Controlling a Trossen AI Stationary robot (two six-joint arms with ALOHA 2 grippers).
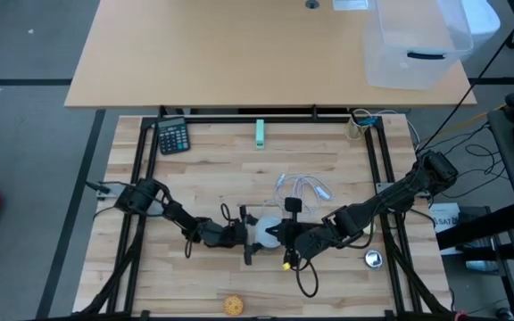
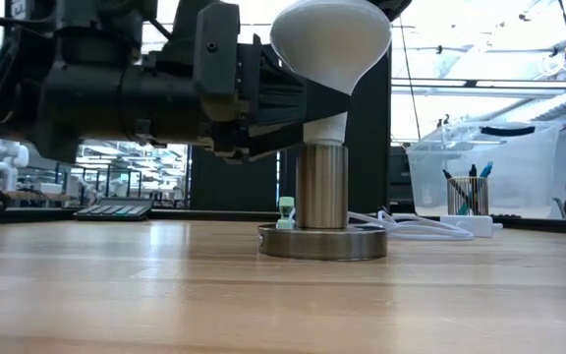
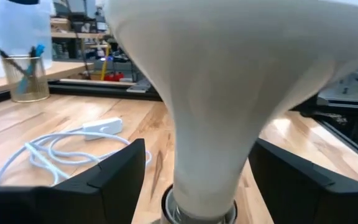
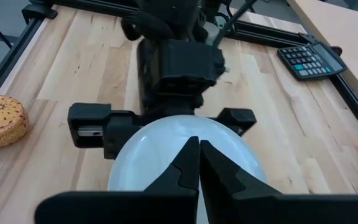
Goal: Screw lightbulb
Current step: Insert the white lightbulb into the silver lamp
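The white lightbulb (image 2: pixel 330 44) stands upright, its narrow base in a metal socket (image 2: pixel 322 187) on a round base (image 2: pixel 322 242) at the table's middle. It also shows in the high view (image 1: pixel 264 232). My left gripper (image 3: pixel 197 180) is open and comes level from the table's left. Its fingers (image 3: pixel 114 174) stand on either side of the bulb's tapering neck (image 3: pixel 207 143), with a gap showing on one side. My right gripper (image 4: pixel 197 155) is shut and comes from the table's right, over the bulb's round globe (image 4: pixel 148 149). My right gripper's shut fingertips (image 4: pixel 188 158) lie over the top of the bulb's globe (image 4: pixel 135 155), slanting down from the table's right. I cannot tell whether they touch it. My left gripper: I cannot tell whether either finger touches the neck.
A white cord with a switch (image 1: pixel 303 187) lies just behind the socket. A calculator (image 1: pixel 173 135) and a green piece (image 1: pixel 260 133) are at the far edge, a yellowish round tin (image 1: pixel 232 305) at the near edge, and a grey disc (image 1: pixel 373 259) at the right. Black frame rails (image 1: pixel 141 160) run along both sides.
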